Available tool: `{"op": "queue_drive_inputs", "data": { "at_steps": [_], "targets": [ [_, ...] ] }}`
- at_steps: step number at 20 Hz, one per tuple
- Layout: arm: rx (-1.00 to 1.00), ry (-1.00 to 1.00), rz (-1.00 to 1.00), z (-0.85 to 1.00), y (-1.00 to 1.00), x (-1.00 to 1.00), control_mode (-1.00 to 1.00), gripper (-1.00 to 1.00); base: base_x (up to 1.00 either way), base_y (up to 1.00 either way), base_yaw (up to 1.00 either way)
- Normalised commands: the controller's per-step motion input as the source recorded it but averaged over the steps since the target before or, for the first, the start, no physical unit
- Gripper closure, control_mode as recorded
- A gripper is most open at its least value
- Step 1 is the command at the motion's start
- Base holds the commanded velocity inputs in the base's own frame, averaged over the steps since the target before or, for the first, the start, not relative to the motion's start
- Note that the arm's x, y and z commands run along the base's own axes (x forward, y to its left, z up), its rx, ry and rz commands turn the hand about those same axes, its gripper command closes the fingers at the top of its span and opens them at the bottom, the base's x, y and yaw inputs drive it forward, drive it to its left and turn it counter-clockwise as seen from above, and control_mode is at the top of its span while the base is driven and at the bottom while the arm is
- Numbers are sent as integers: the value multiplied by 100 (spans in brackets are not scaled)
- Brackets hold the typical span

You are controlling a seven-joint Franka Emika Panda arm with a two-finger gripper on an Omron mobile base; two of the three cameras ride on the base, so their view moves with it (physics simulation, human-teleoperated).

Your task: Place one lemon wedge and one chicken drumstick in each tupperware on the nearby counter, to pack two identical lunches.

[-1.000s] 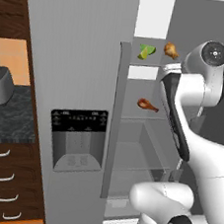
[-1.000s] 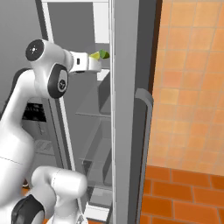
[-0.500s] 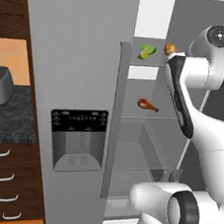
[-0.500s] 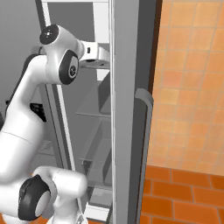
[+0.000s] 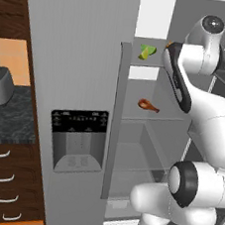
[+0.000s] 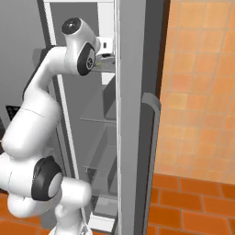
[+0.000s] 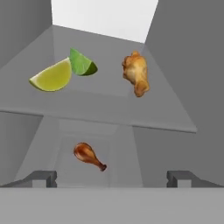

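The tall grey refrigerator [image 5: 73, 80] stands open beside the black-and-grey marbled stone counter [image 5: 9, 117]. On its upper grey shelf [image 7: 105, 109], toward the left edge, a smooth yellow-green lemon wedge and a darker green lime wedge touch each other. Toward the right edge lies a lumpy golden-brown chicken piece [image 7: 136, 73], long axis running front to back. On the lower shelf [image 5: 159, 117] a glossy orange-brown drumstick [image 7: 89, 155] points its bone end toward the front right. The claw [image 7: 111, 177] hangs before the shelves, jaws spread wide, gripping nothing.
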Motion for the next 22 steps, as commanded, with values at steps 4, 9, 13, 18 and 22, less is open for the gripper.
{"op": "queue_drive_inputs", "data": {
  "at_steps": [4,9,13,18,22],
  "targets": [
    [0,1,2,0,-34,22,-100,-100,0,0,0],
    [0,0,0,0,-16,28,-100,-100,0,0,0],
    [0,0,0,-13,-10,35,-100,-100,0,0,0],
    [3,2,1,-16,-13,43,-100,-100,0,0,0],
    [1,10,3,-1,-18,44,-100,-100,0,0,0]
  ]
}}
